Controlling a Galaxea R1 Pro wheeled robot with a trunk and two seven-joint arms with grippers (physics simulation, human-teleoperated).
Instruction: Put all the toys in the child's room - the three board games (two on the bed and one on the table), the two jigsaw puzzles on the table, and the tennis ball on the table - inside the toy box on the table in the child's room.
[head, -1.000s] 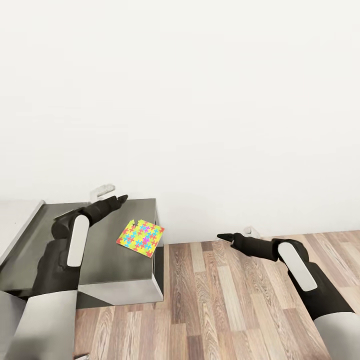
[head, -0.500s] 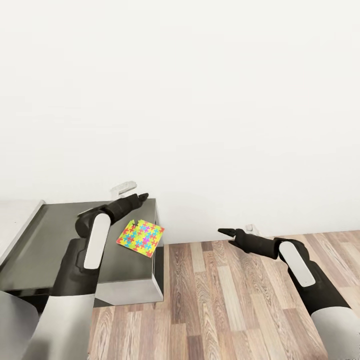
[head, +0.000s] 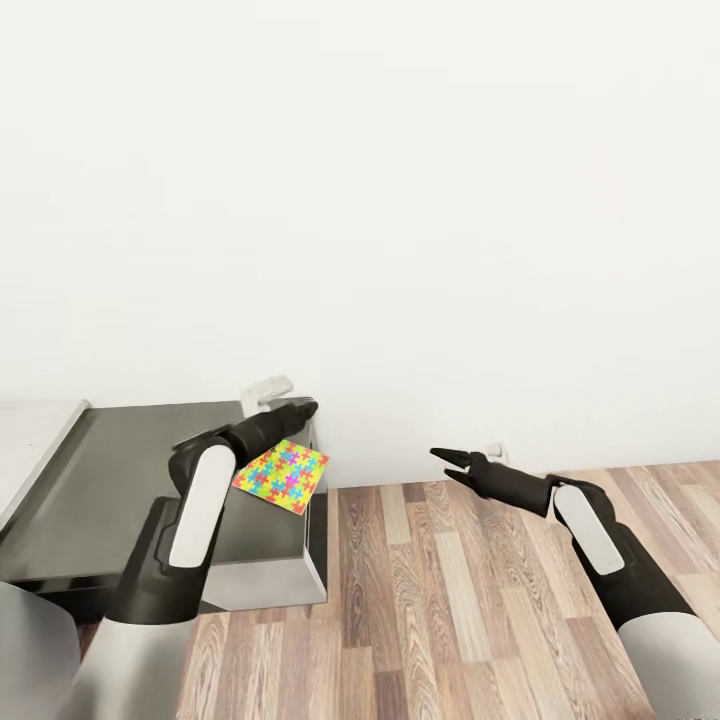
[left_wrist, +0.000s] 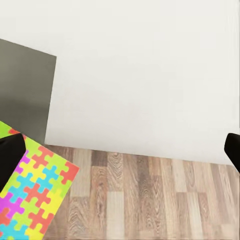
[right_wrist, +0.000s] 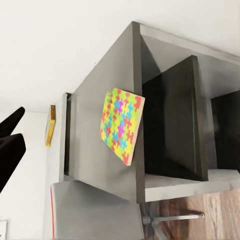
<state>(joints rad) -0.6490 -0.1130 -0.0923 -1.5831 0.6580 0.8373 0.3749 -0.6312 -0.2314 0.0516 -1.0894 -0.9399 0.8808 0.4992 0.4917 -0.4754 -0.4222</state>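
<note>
The jigsaw puzzle (head: 281, 473) is seen overhanging the surface (head: 120, 480), at 6 o'clock of the wide, empty left tool (head: 308, 408); the right tool (head: 443, 464) is parted, empty.

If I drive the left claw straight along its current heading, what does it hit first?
Probably the white wall. The left claw points past the dark grey table's far corner, above the colourful jigsaw puzzle. Nothing else shows in that line, though depth is unclear.
</note>
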